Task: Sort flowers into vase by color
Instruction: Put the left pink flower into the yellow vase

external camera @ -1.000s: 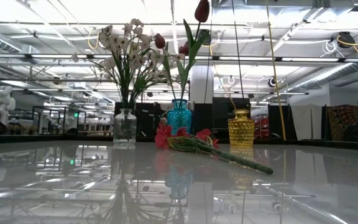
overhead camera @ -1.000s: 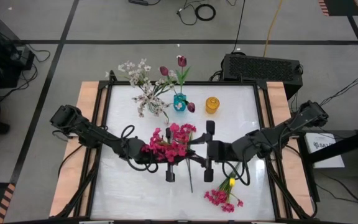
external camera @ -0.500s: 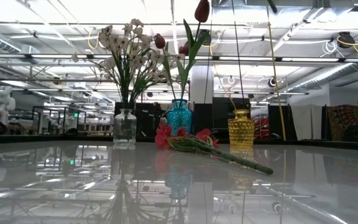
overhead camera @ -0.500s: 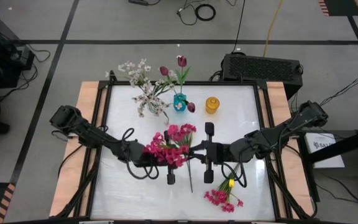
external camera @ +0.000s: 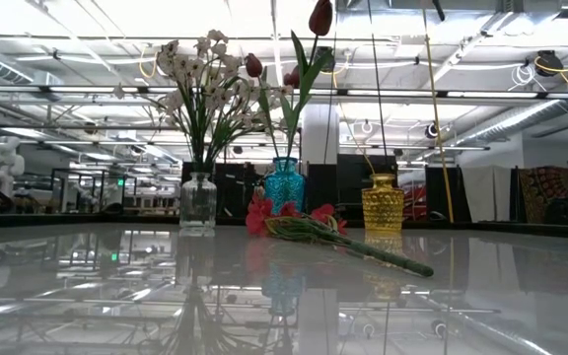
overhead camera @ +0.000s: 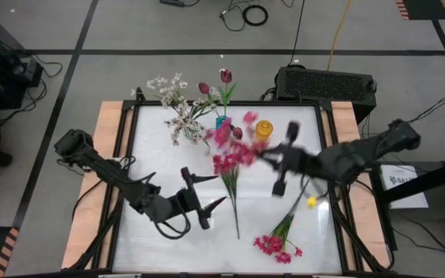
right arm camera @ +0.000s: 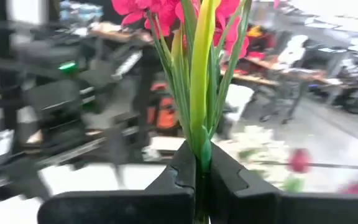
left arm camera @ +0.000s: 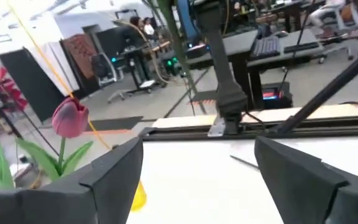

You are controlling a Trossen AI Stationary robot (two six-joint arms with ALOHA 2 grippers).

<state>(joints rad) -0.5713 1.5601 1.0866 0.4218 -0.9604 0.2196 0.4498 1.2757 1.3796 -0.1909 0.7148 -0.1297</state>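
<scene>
My right gripper [overhead camera: 264,152] [right arm camera: 202,165] is shut on a magenta sprig [overhead camera: 232,150], raised over the table near the yellow vase [overhead camera: 263,129]. The sprig's blossoms are blurred in front of the teal vase [external camera: 286,185], which holds the maroon tulips [overhead camera: 224,76]. The clear vase [external camera: 197,202] holds the white blossoms [overhead camera: 174,99]. My left gripper [overhead camera: 207,201] [left arm camera: 197,174] is open and empty left of the sprig's stem. Another magenta sprig [overhead camera: 278,238] lies flat at the near right. My right gripper pinches the sprig's green stem [right arm camera: 199,140] between its two fingers, below the blossoms. The fingers come level from the table's right. The blossoms stand beyond the fingertips. The stem's free end [overhead camera: 237,232] hangs below the fingers, clear of the table.
The three vases stand in a row near the far edge. The low view shows a magenta sprig [external camera: 335,235] lying on the table in front of the teal vase; which sprig it is I cannot tell. A black box [overhead camera: 324,83] stands behind the far right corner.
My right gripper has swung up and toward the far right with the magenta sprig. The blossom head has gone from mid-table toward the teal and yellow vases, and the stem has moved with it. My left gripper now stands clear of the blossoms.
</scene>
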